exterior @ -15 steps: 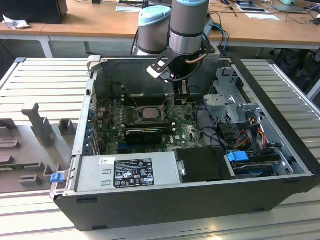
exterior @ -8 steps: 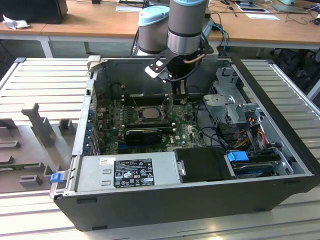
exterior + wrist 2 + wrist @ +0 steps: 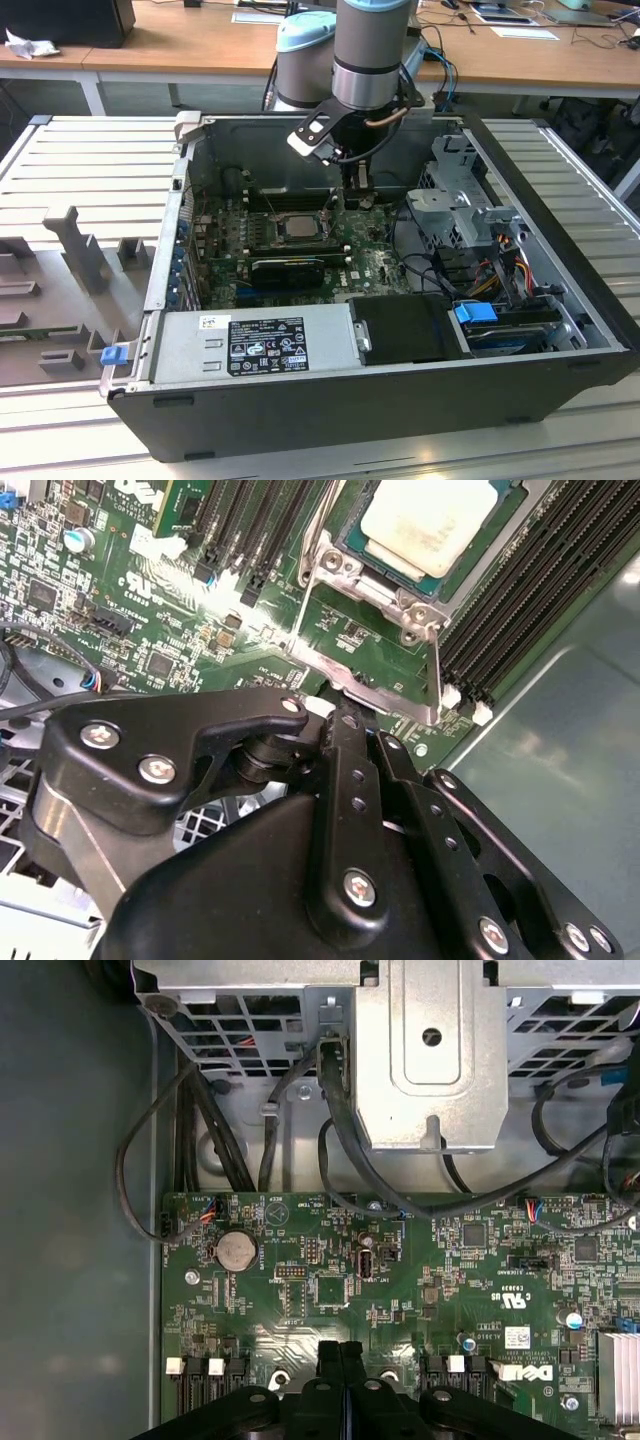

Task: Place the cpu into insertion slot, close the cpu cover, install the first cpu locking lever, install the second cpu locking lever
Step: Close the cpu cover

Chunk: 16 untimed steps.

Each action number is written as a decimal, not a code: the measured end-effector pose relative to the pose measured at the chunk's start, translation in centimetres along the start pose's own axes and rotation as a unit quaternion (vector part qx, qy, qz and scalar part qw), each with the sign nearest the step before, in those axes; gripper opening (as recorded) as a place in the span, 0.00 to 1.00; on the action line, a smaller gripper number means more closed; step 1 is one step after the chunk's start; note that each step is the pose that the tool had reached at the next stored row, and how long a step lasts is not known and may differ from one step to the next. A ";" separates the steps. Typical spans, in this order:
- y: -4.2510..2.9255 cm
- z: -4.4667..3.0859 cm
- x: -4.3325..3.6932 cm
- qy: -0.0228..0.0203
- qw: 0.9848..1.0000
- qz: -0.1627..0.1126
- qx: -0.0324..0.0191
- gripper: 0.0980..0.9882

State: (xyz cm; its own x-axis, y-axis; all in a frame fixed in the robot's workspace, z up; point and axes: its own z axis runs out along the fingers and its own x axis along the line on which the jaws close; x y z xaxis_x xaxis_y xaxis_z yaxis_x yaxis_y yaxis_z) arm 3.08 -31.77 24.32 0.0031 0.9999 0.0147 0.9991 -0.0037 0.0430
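Wooden desks (image 3: pixel 200 45) line the back of the room; in front of them a ribbed grey metal table (image 3: pixel 90 160) carries an open black computer case (image 3: pixel 400 400) lying on its side. Inside it sits a green circuit board (image 3: pixel 375 262), with a grey boxy power supply (image 3: pixel 255 345) along the case's near edge and a silver sheet-metal drive cage (image 3: pixel 460 200) toward the exterior view's right.

The small flat square cpu with its pale silver-grey top (image 3: pixel 297 226) sits in the square dark-framed insertion slot (image 3: pixel 265 232) near the middle of the board; in the second wrist view its top (image 3: pixel 430 520) lies uncovered beside the thin dark-silver metal cpu cover (image 3: pixel 375 595), which stands open on the socket's side toward the gripper. A thin steel lever rod (image 3: pixel 318 540) runs along one side of the socket; long black memory slots (image 3: pixel 520 590) lie just beside the socket.

The black gripper (image 3: pixel 357 190) hangs from the arm just beside the socket, on the exterior view's right; its fingers are pressed together in both wrist views, with nothing visible between them, and the tips (image 3: pixel 350 720) (image 3: pixel 340 1348) sit close above the board at the cover's edge.
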 end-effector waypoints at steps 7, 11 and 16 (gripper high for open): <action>-0.46 -0.11 0.00 0.001 1.000 0.000 0.000 0.01; -1.61 -0.17 -0.01 0.003 1.000 0.000 0.000 0.01; -3.18 -0.09 -0.01 0.003 1.000 0.000 0.000 0.01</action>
State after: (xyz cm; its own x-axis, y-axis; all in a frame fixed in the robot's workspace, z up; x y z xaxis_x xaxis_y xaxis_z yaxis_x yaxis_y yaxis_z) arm -0.10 -31.77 24.28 0.0031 0.9998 0.0212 0.9991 -0.0040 0.0431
